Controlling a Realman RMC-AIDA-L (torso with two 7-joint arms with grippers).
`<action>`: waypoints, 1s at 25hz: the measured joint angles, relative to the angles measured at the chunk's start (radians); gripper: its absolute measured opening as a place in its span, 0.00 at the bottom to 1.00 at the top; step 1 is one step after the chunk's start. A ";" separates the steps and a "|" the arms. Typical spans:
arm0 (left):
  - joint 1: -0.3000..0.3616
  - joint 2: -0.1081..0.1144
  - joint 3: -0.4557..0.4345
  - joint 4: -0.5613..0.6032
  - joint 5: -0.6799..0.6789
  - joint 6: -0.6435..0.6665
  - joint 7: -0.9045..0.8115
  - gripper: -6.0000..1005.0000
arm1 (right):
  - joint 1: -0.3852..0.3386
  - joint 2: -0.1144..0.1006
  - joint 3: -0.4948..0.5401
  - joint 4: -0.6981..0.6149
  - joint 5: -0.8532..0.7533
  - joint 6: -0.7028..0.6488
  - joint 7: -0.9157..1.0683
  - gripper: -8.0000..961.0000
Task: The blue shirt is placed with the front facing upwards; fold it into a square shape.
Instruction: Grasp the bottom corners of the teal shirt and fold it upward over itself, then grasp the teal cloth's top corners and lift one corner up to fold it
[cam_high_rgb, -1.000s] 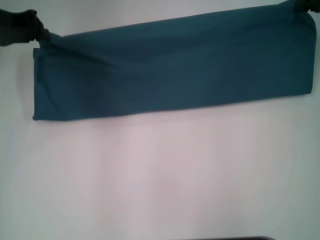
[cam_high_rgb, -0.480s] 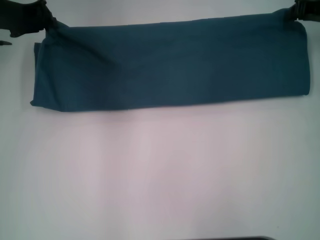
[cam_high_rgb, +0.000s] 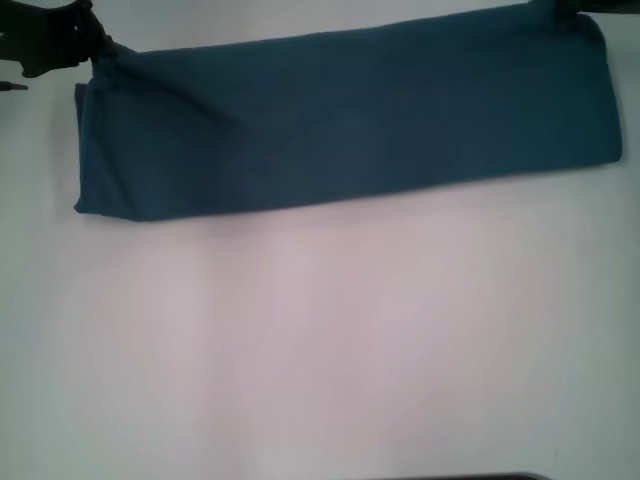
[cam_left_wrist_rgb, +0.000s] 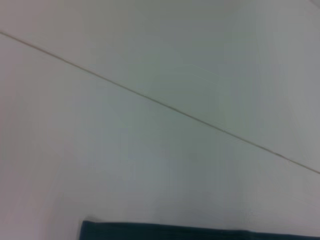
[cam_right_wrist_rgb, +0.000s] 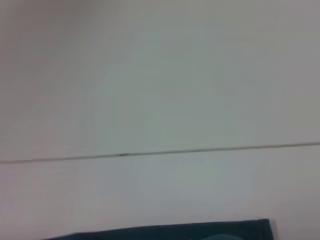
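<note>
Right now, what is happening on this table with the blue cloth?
The robot is folding the blue shirt, which lies on the white table as a long folded band with only plain teal fabric showing. The left gripper pinches the band's far corner on the robot's left, where the cloth is gathered into creases. The right gripper is at the far corner on the right, mostly out of the head view. The shirt is not yet a square.

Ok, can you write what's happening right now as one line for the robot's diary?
blue shirt: folded long strip, plain side up, on white table | left end effector: pinching far left corner | right end effector: at far right corner
</note>
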 joint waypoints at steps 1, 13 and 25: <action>0.000 0.000 0.001 0.000 0.000 -0.001 -0.002 0.05 | 0.009 0.001 -0.003 0.014 -0.014 0.015 0.000 0.20; -0.001 -0.003 -0.008 0.005 -0.028 -0.035 0.000 0.05 | 0.029 0.002 -0.001 0.044 -0.032 0.061 0.002 0.22; 0.018 -0.001 -0.067 0.046 -0.067 -0.082 -0.001 0.27 | 0.013 -0.053 0.000 0.050 -0.039 0.044 0.027 0.24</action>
